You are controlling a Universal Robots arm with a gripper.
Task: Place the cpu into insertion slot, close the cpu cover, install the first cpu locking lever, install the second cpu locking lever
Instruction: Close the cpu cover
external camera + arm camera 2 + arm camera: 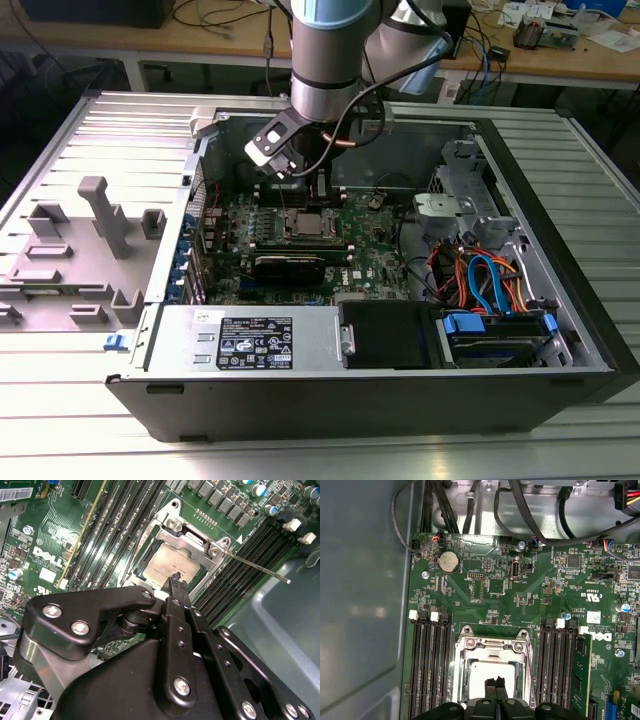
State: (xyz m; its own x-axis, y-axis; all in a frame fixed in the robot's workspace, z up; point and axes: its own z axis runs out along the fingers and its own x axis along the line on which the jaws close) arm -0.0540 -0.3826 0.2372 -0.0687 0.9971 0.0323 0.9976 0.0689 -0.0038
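The jaws are clenched, tips pressed together with nothing visible between them. In both wrist views they hang just over the cpu point(479, 672), close to one edge of its dull silver top; whether they touch it cannot be told. The cpu point(166, 568) sits in the insertion slot point(456, 665), directly under the jaws. The cpu cover point(492, 649) lies down flat around it, and the chip shows through the cut-out middle.

In the second wrist view a thin metal lever point(257, 567) juts out from one corner of the cover point(197, 542), reaching away from the jaws across the neighbouring memory slots point(235, 587) with its end free.

In the first wrist view, long black memory slots point(427, 670) run along both sides of the slot. On the side away from the case wall a green memory stick point(580, 675) stands in the outermost one. Further out from the jaws on the green board point(540, 595) is a round coin battery point(449, 561), and past that black cables point(540, 535) loop along the board's edge.

In the exterior view the arm point(330, 60) comes down into an open computer case point(560, 250). Well away from the jaws, toward the exterior view's right, blue and orange cables point(490, 280) lie over a drive. Nearer the camera than the jaws sits a labelled metal box point(250, 340). The case rests on a ribbed metal surface point(80, 420), and grey moulded parts point(100, 215) stand on it at the exterior view's left.
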